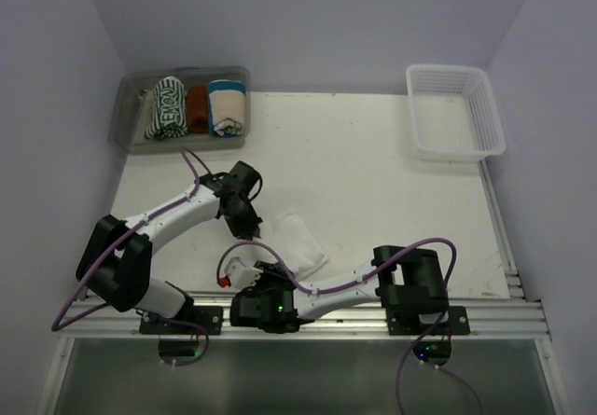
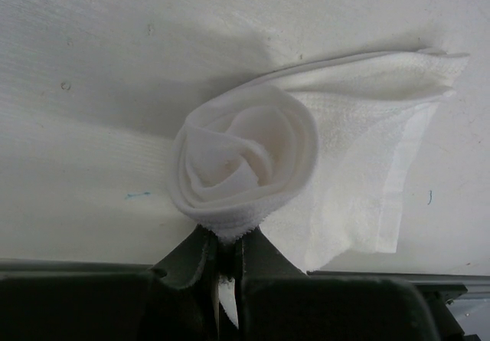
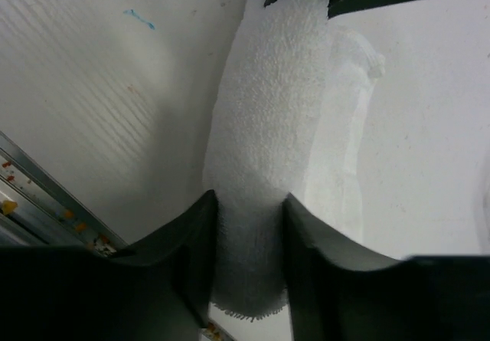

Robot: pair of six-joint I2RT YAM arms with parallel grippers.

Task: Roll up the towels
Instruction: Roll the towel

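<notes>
Looking across your table [image 1: 392,182], the clear bin [image 1: 128,128] at the far left corner holds the striped towel [image 1: 166,107], already rolled. Near the front edge the white towel [image 1: 300,242] lies half rolled. Your right gripper [image 3: 249,203] clamps one end of that roll; your left gripper [image 2: 228,237], nearly closed, pinches the other.

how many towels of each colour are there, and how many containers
dark green-and-white striped cloth towel: 1
rust-brown cloth towel: 1
cream cloth towel with a teal band: 1
plain white cloth towel: 1
clear plastic bin: 1
white plastic mesh basket: 1
total: 6
</notes>
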